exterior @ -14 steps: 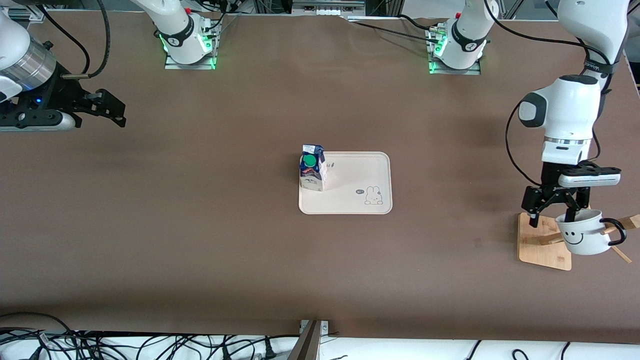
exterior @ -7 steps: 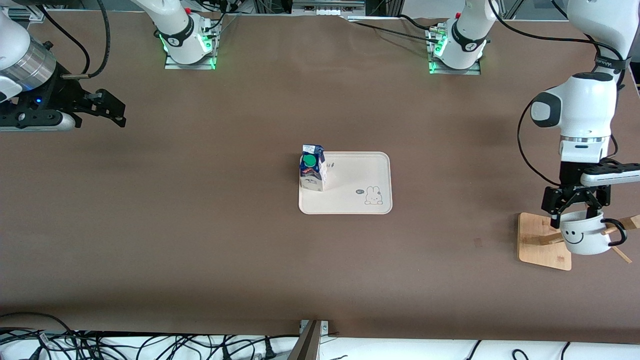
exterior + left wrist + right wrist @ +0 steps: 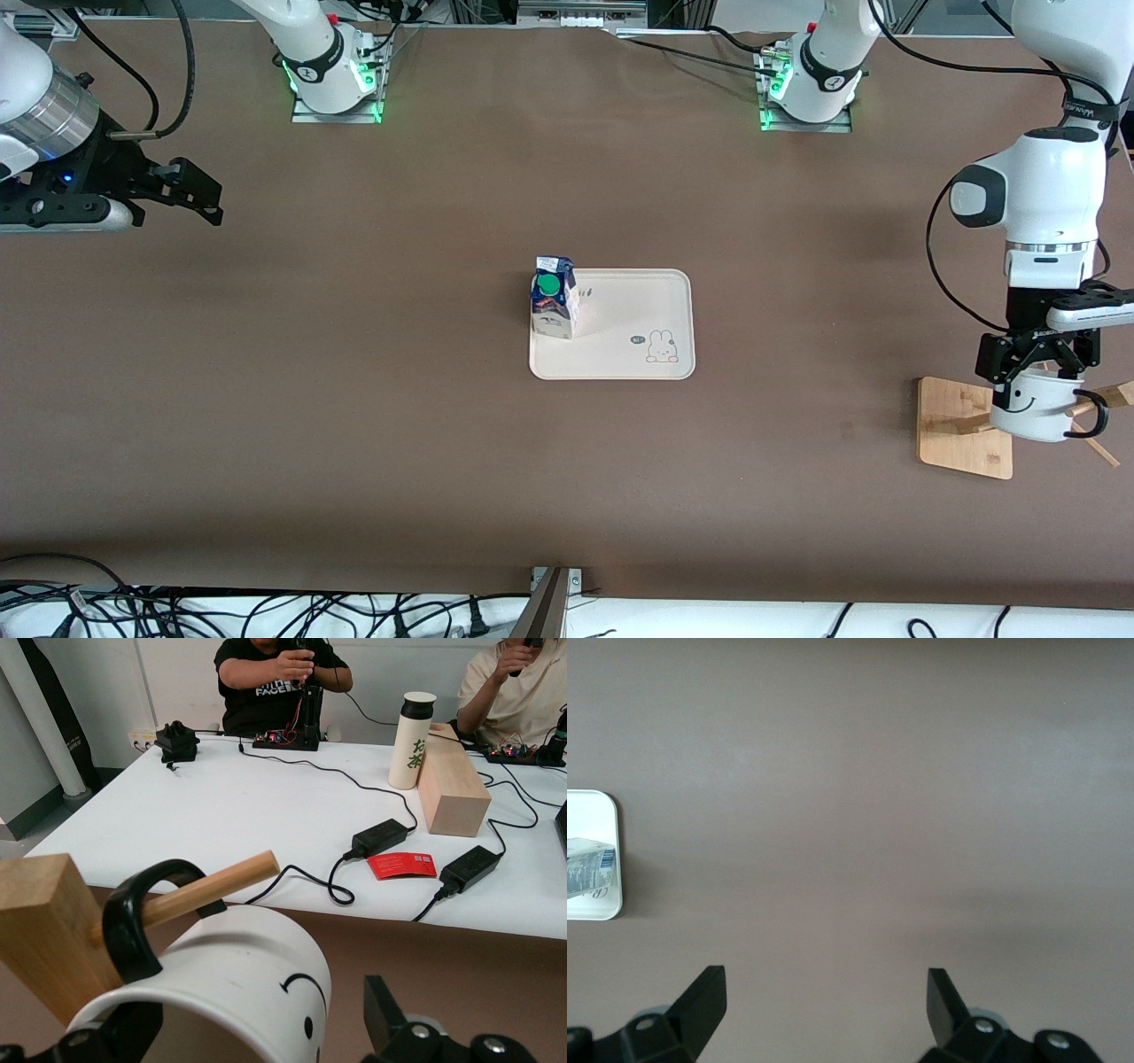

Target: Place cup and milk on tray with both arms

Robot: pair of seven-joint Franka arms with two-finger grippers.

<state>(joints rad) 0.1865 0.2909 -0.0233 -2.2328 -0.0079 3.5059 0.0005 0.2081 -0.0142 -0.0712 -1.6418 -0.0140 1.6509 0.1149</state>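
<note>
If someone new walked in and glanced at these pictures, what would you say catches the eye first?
Probably the smiley-faced cup, its black handle hooked on a peg of the wooden rack at the left arm's end of the table, with the left gripper open around its rim. Next, the milk standing on the tray mid-table. The right gripper waits open over bare table.

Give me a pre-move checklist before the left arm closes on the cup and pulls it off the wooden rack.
1. Left end effector at the cup, fingers open: ok.
2. Cup handle hooked on the rack peg: not ok for a straight lift.
3. Fingers straddling the cup wall: cannot tell.
4. Bare room on the tray beside the milk: ok.
5. Right end effector open, waiting off at the right arm's end of the table: ok.
</note>
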